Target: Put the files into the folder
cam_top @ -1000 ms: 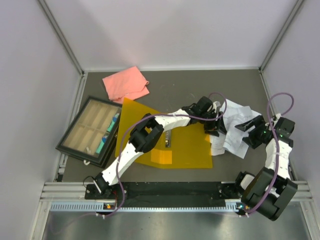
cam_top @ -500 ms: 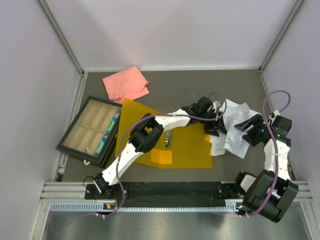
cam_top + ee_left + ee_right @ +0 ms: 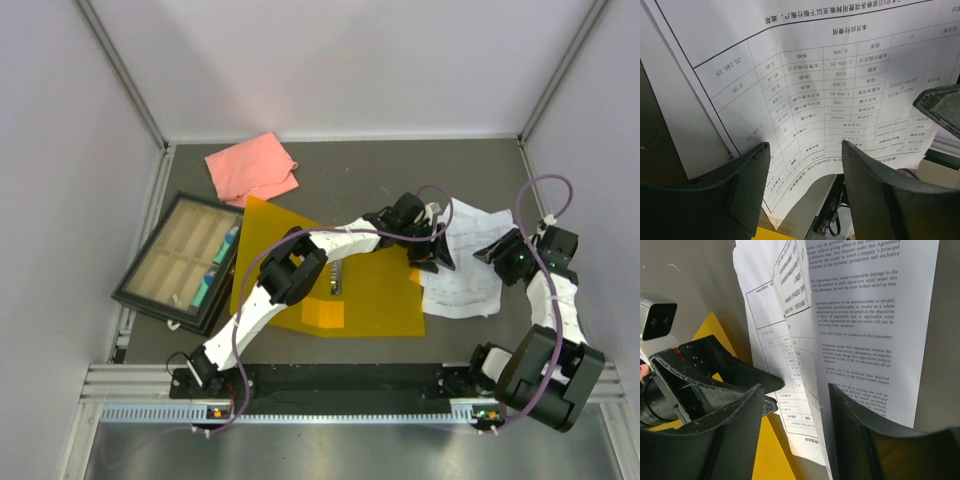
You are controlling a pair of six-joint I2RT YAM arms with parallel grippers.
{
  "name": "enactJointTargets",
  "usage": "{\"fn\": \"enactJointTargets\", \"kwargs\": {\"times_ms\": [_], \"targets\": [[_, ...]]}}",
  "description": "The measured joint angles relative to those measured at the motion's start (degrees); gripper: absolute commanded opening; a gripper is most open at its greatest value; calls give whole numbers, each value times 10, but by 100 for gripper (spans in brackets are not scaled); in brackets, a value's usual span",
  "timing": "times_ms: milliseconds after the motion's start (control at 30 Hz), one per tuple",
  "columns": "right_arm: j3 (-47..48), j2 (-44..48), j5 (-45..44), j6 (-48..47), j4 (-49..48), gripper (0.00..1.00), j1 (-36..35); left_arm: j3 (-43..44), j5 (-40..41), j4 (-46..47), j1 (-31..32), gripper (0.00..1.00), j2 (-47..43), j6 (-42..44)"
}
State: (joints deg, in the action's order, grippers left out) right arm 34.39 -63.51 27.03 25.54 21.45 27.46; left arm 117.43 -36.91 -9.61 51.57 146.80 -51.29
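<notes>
The yellow-orange folder (image 3: pixel 375 292) lies open on the table with its metal clip (image 3: pixel 336 278) showing. The files (image 3: pixel 462 282), white printed sheets, lie just right of it, their left edge over the folder's right edge. My left gripper (image 3: pixel 438 256) is open over the sheets' left side; in the left wrist view (image 3: pixel 806 147) a printed table sheet (image 3: pixel 810 75) lies under the open jaws. My right gripper (image 3: pixel 488 250) is open at the sheets' top right; in the right wrist view (image 3: pixel 796 387) a raised sheet edge (image 3: pixel 812 390) stands between its jaws, and the folder (image 3: pixel 772 455) shows below.
A pink cloth (image 3: pixel 252 167) lies at the back left. A black-framed tray (image 3: pixel 180 260) with compartments sits left of the folder. Walls close in the table on three sides. The left arm stretches across the folder.
The right wrist has moved only a little. The sheets have settled flatter and lower, less crumpled than before. The left arm has not moved.
</notes>
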Motion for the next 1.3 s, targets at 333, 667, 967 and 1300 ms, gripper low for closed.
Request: {"fn": "enactJointTargets", "kwargs": {"times_ms": [333, 667, 967, 1300], "targets": [[14, 0, -46, -11, 22, 0, 0, 7, -3, -9, 1, 71, -1, 18], [112, 29, -125, -33, 108, 0, -52, 10, 81, -147, 2, 78, -70, 94], [244, 117, -269, -14, 138, 0, -421, -284, 183, -137, 12, 81, -486, 131], [280, -5, -299, 105, 65, 0, -812, -580, 304, -180, 17, 85, -924, 115]]}}
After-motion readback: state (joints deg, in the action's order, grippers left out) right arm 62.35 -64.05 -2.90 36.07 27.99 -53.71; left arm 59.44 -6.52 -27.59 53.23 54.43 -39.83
